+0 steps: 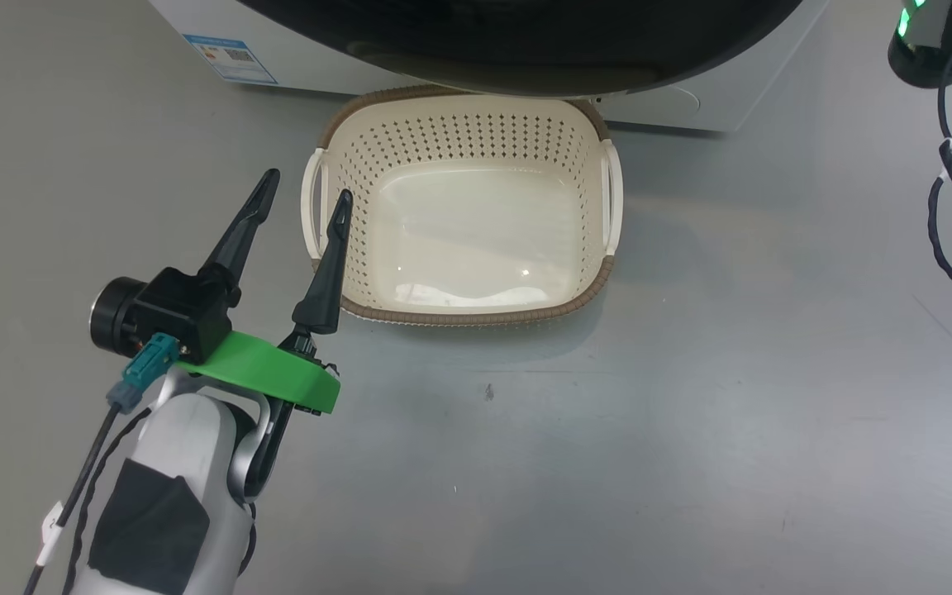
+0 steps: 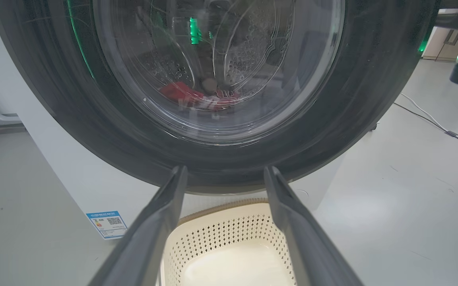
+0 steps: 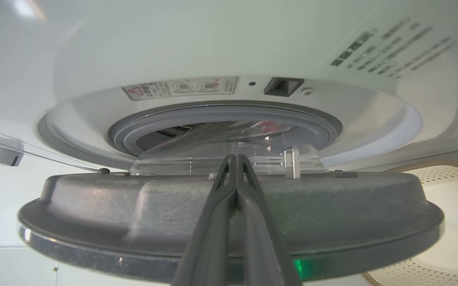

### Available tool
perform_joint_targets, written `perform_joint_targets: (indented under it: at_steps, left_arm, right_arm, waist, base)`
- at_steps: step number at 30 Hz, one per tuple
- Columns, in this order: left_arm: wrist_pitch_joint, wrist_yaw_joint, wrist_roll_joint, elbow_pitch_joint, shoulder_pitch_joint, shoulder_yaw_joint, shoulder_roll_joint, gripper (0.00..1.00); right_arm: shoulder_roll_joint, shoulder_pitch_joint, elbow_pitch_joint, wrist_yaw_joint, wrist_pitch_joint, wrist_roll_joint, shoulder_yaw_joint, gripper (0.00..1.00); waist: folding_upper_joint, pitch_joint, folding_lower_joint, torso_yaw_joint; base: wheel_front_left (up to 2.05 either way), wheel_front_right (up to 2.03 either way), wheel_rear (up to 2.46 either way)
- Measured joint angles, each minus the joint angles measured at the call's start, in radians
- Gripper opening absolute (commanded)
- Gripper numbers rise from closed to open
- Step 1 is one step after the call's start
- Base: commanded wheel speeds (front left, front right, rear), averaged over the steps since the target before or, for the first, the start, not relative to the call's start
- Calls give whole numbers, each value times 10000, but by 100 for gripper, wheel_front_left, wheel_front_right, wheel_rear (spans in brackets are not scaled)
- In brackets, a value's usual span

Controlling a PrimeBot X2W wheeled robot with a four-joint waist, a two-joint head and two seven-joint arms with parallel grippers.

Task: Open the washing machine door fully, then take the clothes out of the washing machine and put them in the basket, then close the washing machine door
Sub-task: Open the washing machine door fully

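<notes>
The door (image 1: 525,41) runs off the top edge and hides part of the basket (image 1: 459,318) rim. Through the door the clothes (image 2: 197,97) blur; the label (image 2: 107,224) print is unreadable.

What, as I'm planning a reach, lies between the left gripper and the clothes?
The washing machine door: in the left wrist view, the clothes show through its glass, beyond the left gripper.

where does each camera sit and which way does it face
Head view: on the robot's head, looking down at the basket before the washer; the left tool, open, and its forearm show.
Left wrist view: on that wrist, looking along that tool at the glass of the door, clothes behind it.
Right wrist view: on that wrist, looking past the shut right tool, over the door's inner side, into the washer's opening.
Shared: the basket in all three; the door in both wrist views.
</notes>
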Motion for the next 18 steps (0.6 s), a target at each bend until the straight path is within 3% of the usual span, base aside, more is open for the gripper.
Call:
perform_joint_targets:
  at_steps: [18]
  left_arm:
    - [0, 0, 54, 550, 446, -35, -38, 100]
  right_arm:
    - [190, 1513, -58, 224, 867, 299, 268, 0]
  waist:
    - [0, -999, 0, 49]
  base:
    - [0, 0, 0]
